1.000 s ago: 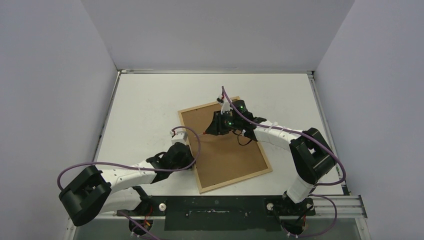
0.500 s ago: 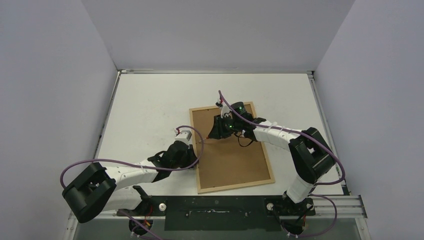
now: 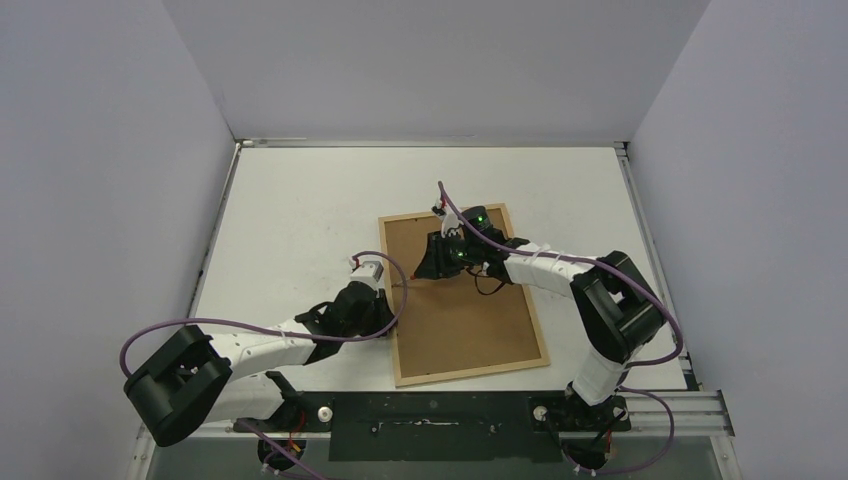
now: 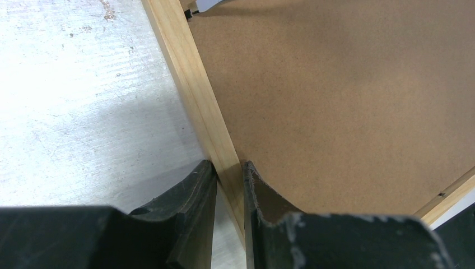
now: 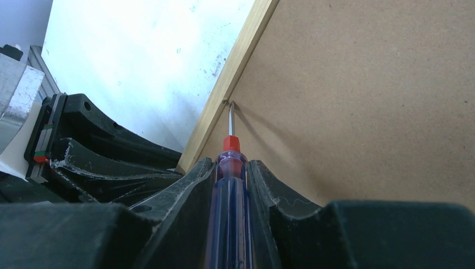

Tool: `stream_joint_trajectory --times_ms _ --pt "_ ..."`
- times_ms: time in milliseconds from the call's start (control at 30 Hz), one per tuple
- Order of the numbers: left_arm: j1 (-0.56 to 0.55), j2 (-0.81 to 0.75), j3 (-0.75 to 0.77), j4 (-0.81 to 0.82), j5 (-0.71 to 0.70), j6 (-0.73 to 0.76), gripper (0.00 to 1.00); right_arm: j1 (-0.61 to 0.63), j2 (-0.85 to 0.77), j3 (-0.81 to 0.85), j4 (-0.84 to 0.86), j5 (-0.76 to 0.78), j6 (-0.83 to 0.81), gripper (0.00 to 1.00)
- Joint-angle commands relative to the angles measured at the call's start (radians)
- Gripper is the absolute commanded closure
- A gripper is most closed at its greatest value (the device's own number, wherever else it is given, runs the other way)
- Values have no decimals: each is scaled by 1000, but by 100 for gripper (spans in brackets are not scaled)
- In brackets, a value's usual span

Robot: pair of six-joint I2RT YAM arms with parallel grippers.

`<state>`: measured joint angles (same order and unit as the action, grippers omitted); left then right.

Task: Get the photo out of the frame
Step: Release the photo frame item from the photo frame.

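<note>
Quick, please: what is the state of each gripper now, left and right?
The left gripper is closed on the frame rail.
The right gripper is closed on a screwdriver.

The left arm [image 3: 255, 348] and right arm [image 3: 545, 265] have white link shells between bulky black joint housings. A purple cable [image 3: 200, 323] loops along each. 2 green lights [image 3: 478, 214] glow on the right wrist. The left gripper [image 4: 228, 167] has matt black fingers [image 4: 193, 218], rough-edged and scuffed pale.

White table [image 3: 290, 220], surface scuffed. One item flat on it, right of centre: frame [image 3: 472, 370], brown backing panel [image 3: 470, 320] facing up, long sides running near to far.
</note>
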<state>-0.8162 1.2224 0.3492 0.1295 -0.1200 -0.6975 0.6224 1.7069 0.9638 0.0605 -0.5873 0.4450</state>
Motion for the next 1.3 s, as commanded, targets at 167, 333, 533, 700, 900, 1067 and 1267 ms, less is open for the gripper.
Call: stream_joint_trajectory --times_ms 167,333,533,700,900,1067,1267 --pt "-4 33 6 -111 75 29 100 5 16 1 59 -5 11 100" --pt "-3 39 10 -114 72 24 100 10 4 -5 48 2 4 100" --pt "-4 32 10 -124 65 22 100 18 10 -4 57 -6 8 100" --pt "-4 26 11 -128 66 22 100 20 21 -2 69 -3 16 100" --pt "-4 31 14 -157 70 28 100 27 26 10 60 3 11 100" --pt "-3 29 -4 -144 74 26 100 58 33 60 -2 49 -32 100" --pt "-5 22 -36 -98 79 18 100 122 63 186 -158 138 -131 100"
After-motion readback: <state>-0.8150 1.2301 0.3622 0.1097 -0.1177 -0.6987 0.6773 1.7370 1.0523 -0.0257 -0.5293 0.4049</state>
